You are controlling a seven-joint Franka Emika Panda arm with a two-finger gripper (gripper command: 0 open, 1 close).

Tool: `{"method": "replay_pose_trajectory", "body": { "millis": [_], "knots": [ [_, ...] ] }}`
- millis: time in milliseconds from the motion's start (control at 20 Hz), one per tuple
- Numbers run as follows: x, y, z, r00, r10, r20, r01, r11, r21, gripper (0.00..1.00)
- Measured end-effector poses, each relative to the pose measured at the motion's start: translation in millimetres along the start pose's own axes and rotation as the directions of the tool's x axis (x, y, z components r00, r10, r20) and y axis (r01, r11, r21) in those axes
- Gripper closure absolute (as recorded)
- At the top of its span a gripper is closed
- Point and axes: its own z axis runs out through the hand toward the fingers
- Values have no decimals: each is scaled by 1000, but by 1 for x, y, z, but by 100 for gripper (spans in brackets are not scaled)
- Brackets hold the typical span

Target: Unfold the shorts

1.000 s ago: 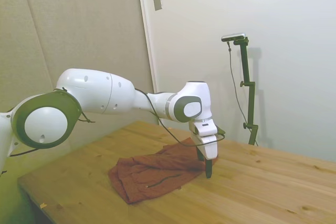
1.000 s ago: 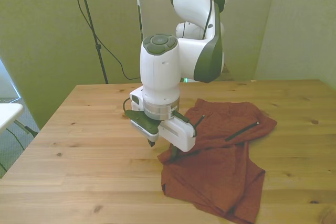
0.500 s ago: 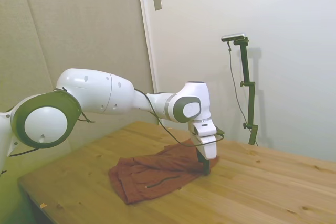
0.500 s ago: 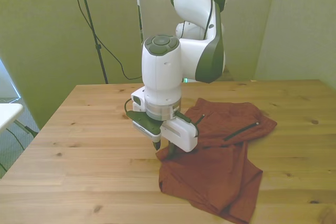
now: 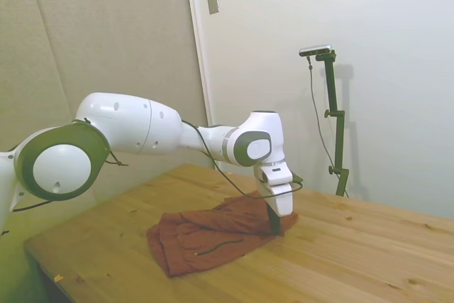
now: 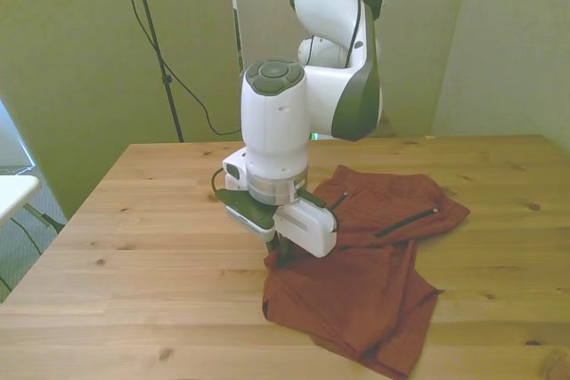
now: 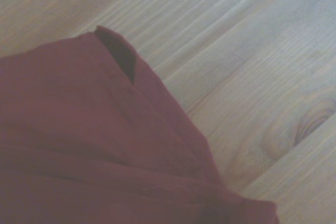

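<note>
The rust-brown shorts (image 6: 374,282) lie wrinkled and folded over on the wooden table (image 6: 134,246), right of the middle in the front view. A thin dark slit (image 6: 405,220) runs across their far part. My gripper (image 6: 280,251) stands low over the edge of the shorts on the front view's left, shut on a pinch of the fabric. From the side, the gripper (image 5: 275,226) dips into the raised right-hand end of the shorts (image 5: 206,235). The wrist view shows a blurred fold of the shorts (image 7: 79,145) over bare wood.
The table (image 5: 369,260) stretches bare to the right in the side view. A dark tripod with a cable (image 6: 156,42) stands behind the table at the front view's left. A wall rises close behind.
The fingers, apart a second ago, have closed on the shorts' edge. The cloth's near corner has slid toward the front view's left and bunched around the gripper.
</note>
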Motion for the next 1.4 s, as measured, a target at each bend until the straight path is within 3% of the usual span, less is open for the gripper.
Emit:
{"method": "replay_pose_trajectory", "body": {
  "millis": [450, 750, 1100, 1400],
  "knots": [
    [2, 8, -17, 1000, -3, 3, 3, 1000, 16, 100],
    [-18, 3, -52, 999, -38, -3, 38, 995, 96, 100],
    [-103, -33, -90, 986, -167, -20, 166, 948, 272, 100],
    [-189, -64, -119, 959, -284, -25, 274, 895, 353, 100]
  ]
}}
